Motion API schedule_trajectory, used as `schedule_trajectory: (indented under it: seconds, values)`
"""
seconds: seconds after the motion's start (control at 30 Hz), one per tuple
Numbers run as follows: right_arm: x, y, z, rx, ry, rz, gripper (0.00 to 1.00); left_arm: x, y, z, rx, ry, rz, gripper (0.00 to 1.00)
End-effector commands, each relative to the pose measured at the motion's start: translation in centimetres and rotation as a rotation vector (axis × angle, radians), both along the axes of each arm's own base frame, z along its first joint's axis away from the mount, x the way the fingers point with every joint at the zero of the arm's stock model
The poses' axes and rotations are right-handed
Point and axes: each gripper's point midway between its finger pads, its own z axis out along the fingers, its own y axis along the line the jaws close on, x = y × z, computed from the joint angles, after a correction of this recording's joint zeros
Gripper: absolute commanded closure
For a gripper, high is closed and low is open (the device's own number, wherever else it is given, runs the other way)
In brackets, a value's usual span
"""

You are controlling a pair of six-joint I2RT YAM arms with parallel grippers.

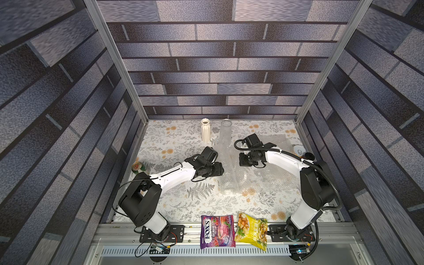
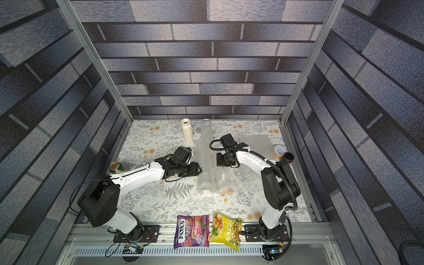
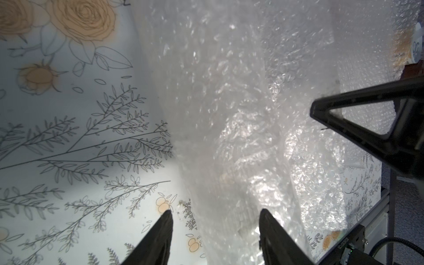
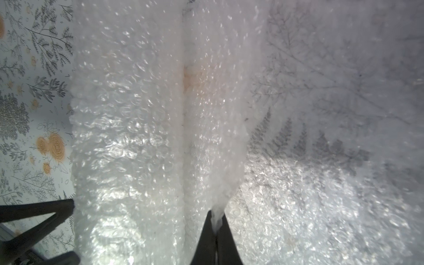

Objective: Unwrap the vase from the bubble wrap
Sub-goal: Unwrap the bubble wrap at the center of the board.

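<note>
A long roll of bubble wrap (image 1: 229,169) lies on the flowered table, running from the back toward the front; what is inside it cannot be seen. Flat bubble wrap sheets (image 1: 260,181) spread to its right. A white ribbed vase (image 1: 206,132) stands bare and upright at the back, left of the roll's far end. My right gripper (image 4: 216,218) is shut on a raised fold of the wrap, on the roll's right side (image 1: 243,163). My left gripper (image 3: 216,213) stands open against the roll's left side (image 1: 220,170), one finger over the wrap.
A drinks can (image 1: 137,166) stands at the left edge. A small white tin (image 1: 299,150) and a dark jar (image 1: 308,156) sit at the right edge. A purple sweets bag (image 1: 216,231) and a yellow snack bag (image 1: 252,231) lie on the front rail.
</note>
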Motion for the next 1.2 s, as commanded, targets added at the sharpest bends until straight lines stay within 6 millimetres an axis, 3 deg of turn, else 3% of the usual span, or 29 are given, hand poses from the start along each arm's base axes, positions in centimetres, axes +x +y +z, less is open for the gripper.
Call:
schedule_trajectory:
  seconds: [0.0,0.37,0.4,0.63,0.87,1.17]
  values:
    - [-0.7,-1.8,1.2,-0.047,-0.041,-0.011,1.0,0.3,0.7,0.1,0.026,-0.021,-0.005,0.38]
    - [-2.0,-4.9,2.8,-0.127,-0.095,-0.049,1.0,0.3,0.9,0.0,0.022,-0.023,-0.001,0.38]
    - [-2.7,-5.5,1.9,-0.147,-0.077,-0.052,1.0,0.2,0.9,0.0,0.022,-0.023,0.0,0.38]
    - [-3.3,-7.0,1.1,-0.19,-0.063,-0.063,1.0,0.3,0.8,0.1,0.019,-0.025,-0.003,0.38]
    - [-3.3,-8.3,0.6,-0.233,-0.058,-0.071,1.0,0.7,-0.2,0.7,-0.006,-0.035,-0.021,0.38]
    - [-2.7,-9.2,1.5,-0.241,-0.091,-0.091,1.0,1.0,-1.1,1.6,-0.019,-0.072,-0.038,0.37]
